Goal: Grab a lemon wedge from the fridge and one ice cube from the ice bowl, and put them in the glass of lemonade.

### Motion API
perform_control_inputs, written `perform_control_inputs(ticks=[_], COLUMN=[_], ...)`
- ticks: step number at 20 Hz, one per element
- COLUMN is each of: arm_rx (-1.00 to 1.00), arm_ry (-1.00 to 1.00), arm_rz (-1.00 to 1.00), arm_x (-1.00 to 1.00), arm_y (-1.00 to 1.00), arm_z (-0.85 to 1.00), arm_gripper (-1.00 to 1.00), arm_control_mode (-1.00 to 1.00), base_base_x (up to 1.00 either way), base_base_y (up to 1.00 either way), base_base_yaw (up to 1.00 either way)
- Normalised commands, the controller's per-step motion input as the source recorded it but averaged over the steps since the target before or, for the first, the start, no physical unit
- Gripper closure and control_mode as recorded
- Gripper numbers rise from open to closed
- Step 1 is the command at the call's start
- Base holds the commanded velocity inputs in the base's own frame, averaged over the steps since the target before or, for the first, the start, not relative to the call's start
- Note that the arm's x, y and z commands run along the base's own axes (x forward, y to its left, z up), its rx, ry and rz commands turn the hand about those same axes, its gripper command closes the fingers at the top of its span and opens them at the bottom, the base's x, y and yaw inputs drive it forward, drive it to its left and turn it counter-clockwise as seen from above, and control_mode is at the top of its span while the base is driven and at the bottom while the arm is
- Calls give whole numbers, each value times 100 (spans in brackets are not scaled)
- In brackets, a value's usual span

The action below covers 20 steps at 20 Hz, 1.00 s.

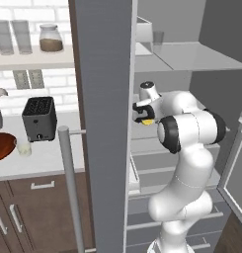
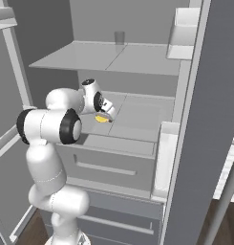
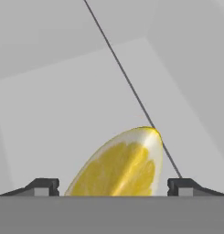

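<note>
You're reaching into the open fridge [image 2: 137,62] with the pincer [image 3: 113,186] spread apart, fingertips [image 3: 42,186] straddling the lemon wedge [image 3: 120,167] lying on the middle shelf [image 2: 137,115]. Nothing is clamped yet; judging by the straddle, you're lining up so a squeeze catches the wedge on both sides. Out on the surface [image 1: 48,158], the ice bowl [image 1: 1,146] is sitting at the left edge, contents too cut off to tell, and the glass of lemonade [image 1: 24,147] is standing just beside it, holding pale liquid, in front of the toaster [image 1: 39,118].
</note>
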Motion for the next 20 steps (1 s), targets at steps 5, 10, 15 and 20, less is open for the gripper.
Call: perform_control_inputs(ticks=[5, 10, 15, 20], arm_rx=[0, 0, 8, 14], arm_ry=[4, 0, -12, -24], arm_rz=[0, 0, 0, 0], arm_x=[0, -4, -82, -99], arm_y=[0, -1, -40, -50], arm_z=[-7, -1, 0, 8], arm_gripper=[100, 100, 100, 100], arm_control_mode=[-100, -100, -100, -100], base_base_x=[0, 0, 0, 0], base_base_y=[0, 0, 0, 0], base_base_yaw=[0, 0, 0, 0])
